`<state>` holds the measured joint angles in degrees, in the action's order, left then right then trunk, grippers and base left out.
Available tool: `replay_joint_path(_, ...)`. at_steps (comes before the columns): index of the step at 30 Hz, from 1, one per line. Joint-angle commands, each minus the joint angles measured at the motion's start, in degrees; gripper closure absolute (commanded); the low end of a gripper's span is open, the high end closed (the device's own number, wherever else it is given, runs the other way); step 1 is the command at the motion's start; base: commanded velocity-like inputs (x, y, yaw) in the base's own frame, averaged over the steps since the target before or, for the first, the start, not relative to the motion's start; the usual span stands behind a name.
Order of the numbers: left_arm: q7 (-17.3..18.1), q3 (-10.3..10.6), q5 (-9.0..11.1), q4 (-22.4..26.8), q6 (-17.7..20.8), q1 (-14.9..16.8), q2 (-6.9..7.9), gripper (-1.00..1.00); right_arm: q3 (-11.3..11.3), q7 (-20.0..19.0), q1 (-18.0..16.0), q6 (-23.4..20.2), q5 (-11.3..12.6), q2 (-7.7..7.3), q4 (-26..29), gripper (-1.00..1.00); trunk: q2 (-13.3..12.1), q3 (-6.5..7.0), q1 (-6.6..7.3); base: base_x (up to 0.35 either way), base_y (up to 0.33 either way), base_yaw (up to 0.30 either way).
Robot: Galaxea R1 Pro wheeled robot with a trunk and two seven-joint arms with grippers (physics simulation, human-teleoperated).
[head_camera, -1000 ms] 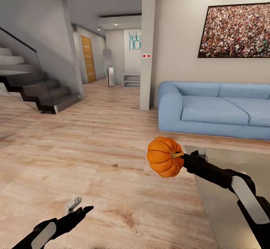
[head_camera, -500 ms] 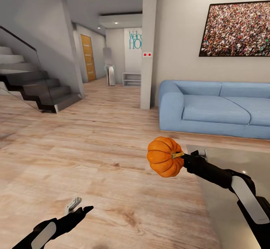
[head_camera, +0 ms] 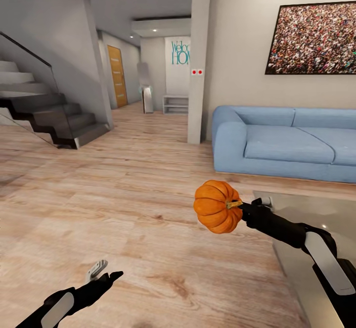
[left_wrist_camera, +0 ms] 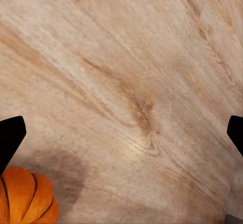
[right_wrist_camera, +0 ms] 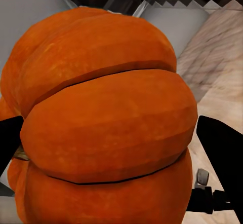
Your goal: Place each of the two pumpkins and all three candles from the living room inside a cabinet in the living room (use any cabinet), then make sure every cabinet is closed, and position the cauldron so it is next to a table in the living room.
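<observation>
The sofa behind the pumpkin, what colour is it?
The sofa is light blue, seen best in the head view.

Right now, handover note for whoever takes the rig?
Right gripper: shut on a pumpkin, gripped at the stem end, held above the floor.
Left gripper: open, empty, low over the floor.
Table corner is beside the right arm, sofa behind it.
Done: one pumpkin picked up.
Left: find the cabinet, stow this pumpkin, then the other pumpkin, candles, cauldron; close cabinets.
</observation>
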<state>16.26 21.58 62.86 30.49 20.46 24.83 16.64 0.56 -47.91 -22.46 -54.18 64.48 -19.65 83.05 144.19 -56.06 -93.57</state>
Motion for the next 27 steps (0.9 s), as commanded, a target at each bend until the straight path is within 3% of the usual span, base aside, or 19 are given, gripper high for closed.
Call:
replay_joint_path(1,0.05,0.27,0.42,0.0,0.11,0.04,0.06,-1.0,0.05,0.0,-0.04,-0.23,0.21,-0.04,0.0,1.0,0.03,-0.06,0.01,0.0,0.046,0.0)
replay_joint_path(14,0.02,0.3,0.33,0.0,0.11,0.06,0.02,-1.0,0.01,-0.08,-0.04,-0.06,0.36,-0.04,-0.08,1.0,0.03,-0.03,0.01,0.0,0.027,-0.003)
replay_joint_path(27,0.0,0.3,0.33,0.0,0.05,0.04,0.03,-1.0,0.05,-0.08,-0.04,0.02,0.38,-0.04,-0.08,1.0,0.03,0.55,0.01,-0.014,0.045,-0.114)
